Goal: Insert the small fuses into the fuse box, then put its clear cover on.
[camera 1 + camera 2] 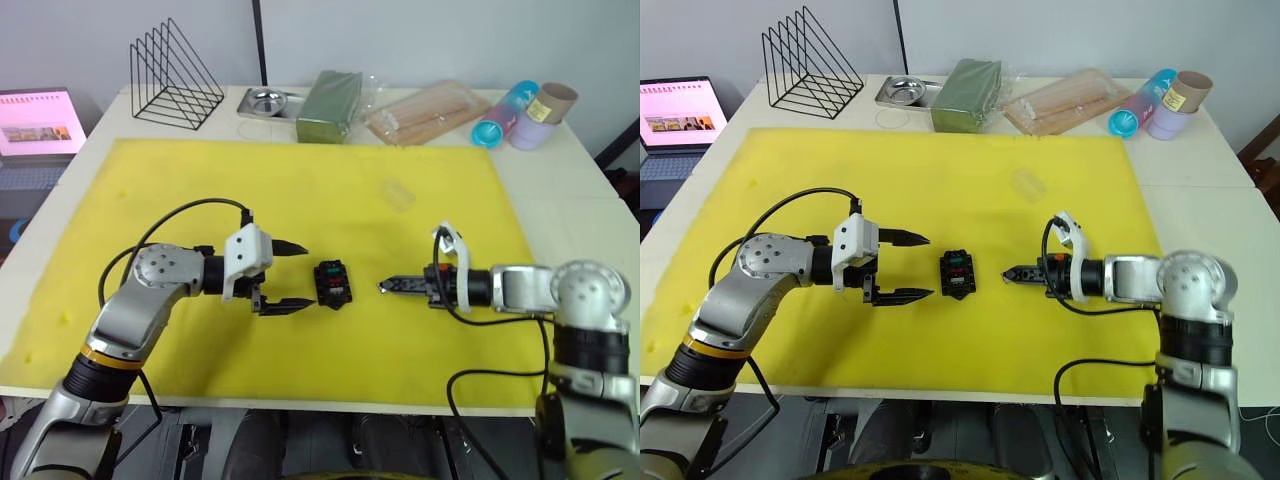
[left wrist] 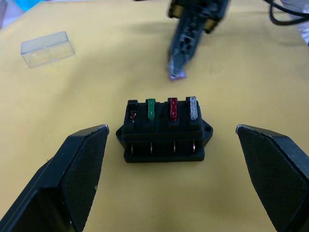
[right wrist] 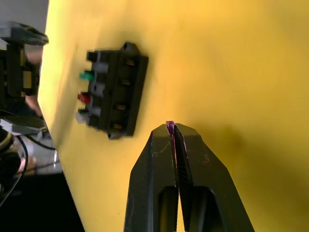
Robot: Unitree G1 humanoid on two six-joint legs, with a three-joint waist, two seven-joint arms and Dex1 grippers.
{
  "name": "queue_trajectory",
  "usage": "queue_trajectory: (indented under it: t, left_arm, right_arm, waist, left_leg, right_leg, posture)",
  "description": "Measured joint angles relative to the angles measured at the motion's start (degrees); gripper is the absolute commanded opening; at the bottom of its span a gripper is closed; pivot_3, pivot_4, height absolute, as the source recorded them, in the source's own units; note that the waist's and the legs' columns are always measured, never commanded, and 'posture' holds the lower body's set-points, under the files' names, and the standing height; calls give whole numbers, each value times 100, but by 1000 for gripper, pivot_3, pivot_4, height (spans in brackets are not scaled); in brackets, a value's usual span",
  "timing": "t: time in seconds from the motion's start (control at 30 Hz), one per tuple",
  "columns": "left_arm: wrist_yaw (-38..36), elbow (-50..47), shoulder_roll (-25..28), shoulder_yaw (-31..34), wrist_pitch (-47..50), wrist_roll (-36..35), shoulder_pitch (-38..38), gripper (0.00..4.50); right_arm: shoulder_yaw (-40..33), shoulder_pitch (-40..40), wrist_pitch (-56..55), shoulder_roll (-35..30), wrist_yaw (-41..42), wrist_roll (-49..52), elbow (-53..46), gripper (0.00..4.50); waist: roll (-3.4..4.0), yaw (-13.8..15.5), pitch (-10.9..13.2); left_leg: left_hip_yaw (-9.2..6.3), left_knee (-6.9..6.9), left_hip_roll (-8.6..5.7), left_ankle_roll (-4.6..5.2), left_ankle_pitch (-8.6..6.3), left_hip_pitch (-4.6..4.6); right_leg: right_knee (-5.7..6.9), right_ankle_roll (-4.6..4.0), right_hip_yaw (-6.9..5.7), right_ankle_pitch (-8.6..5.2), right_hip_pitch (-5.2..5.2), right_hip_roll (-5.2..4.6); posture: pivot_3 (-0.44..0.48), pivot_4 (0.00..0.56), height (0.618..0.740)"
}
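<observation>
With the purple fuse [image 3: 170, 126] pinched in the closed right gripper [image 1: 385, 287] just beside the fuse box [image 1: 333, 283] on the yellow mat [image 1: 300, 190], its blades should be lined up over the one empty slot while the wide-open, empty left gripper [image 1: 293, 276] is closed around the box to steady it.

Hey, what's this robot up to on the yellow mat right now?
It is loading fuses into the black fuse box. The green fuse, red fuse and grey fuse are seated. The right end effector pinches the purple fuse beside the box; the left end effector waits open. The clear cover lies aside.
</observation>
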Motion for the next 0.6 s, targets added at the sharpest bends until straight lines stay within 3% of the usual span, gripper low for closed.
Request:
queue_trajectory:
  t: [0.1, 0.23, 0.37, 0.53, 0.6]
  left_arm:
    - [-26, -7, -11, -14, -16, -3, -10, 4500]
    - [-68, 5, -15, -22, -22, -1, -12, 4500]
    - [-78, 4, -15, -24, -25, 0, -12, 4500]
    - [-75, 5, -16, -24, -25, 1, -12, 4500]
    - [-69, 4, -17, -24, -25, 1, -12, 4500]
  right_arm:
    - [269, 817, -1099, -239, -2201, 2244, -396, 22]
    - [792, 1760, -2689, -76, -4010, 3635, -1374, 22]
    - [1081, 2202, -3592, 49, -4691, 3792, -2058, 22]
    - [1274, 2273, -4024, -25, -4906, 3803, -2301, 22]
    - [1308, 2273, -4084, -127, -4880, 3805, -2322, 503]
  waist:
    - [1, -1, -1]
    - [-1, -24, -2]
    - [0, -21, -2]
    - [0, -8, -2]
    - [0, -5, -2]
  left_leg:
    - [1, -1, 1, 0, 0, 0]
    - [-1, -1, 3, 1, 0, 3]
    - [-5, -1, 5, 1, 0, 6]
    - [-5, -1, 6, 1, 0, 6]
    - [-4, -1, 7, 1, 0, 6]
  right_leg:
    - [0, 0, -1, -1, 2, 2]
    - [-6, 1, 0, -1, 7, 10]
    - [-6, 1, 2, -1, 8, 11]
    - [-6, 0, 2, -2, 8, 10]
    - [-7, 0, 3, -2, 8, 10]
  posture:
    - [0, 150, 740]
    - [0, 150, 740]
    - [0, 150, 740]
    - [0, 150, 740]
    - [0, 150, 740]
